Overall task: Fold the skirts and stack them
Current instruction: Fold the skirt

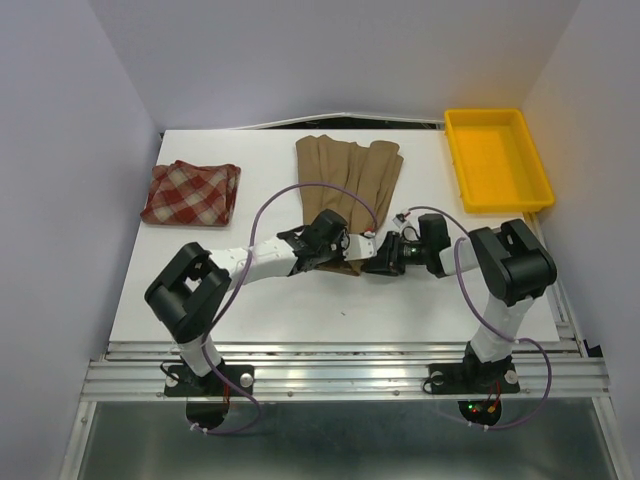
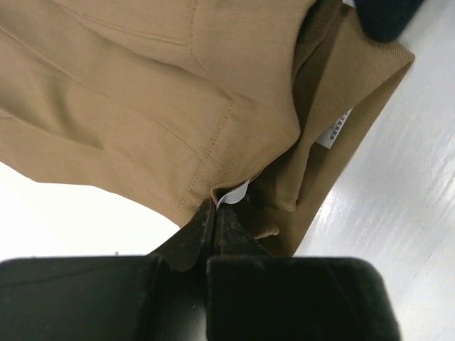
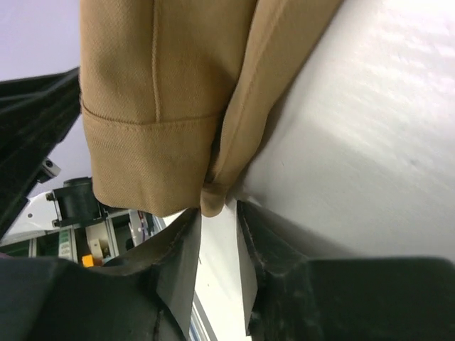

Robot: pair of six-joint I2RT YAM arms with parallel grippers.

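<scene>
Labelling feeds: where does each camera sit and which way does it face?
Top external: above and behind the bases, looking down on the table, plaid skirt, tan skirt and yellow tray; both arms show.
Left wrist: on the left arm, facing along the left hand, shut on the tan skirt's edge.
Right wrist: on the right arm, facing along the right hand, open at a skirt corner.
All share the tan skirt.

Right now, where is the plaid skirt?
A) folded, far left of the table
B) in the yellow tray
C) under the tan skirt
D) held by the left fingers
A: the plaid skirt lies folded at far left, apart from the tan skirt and the yellow tray.
</scene>
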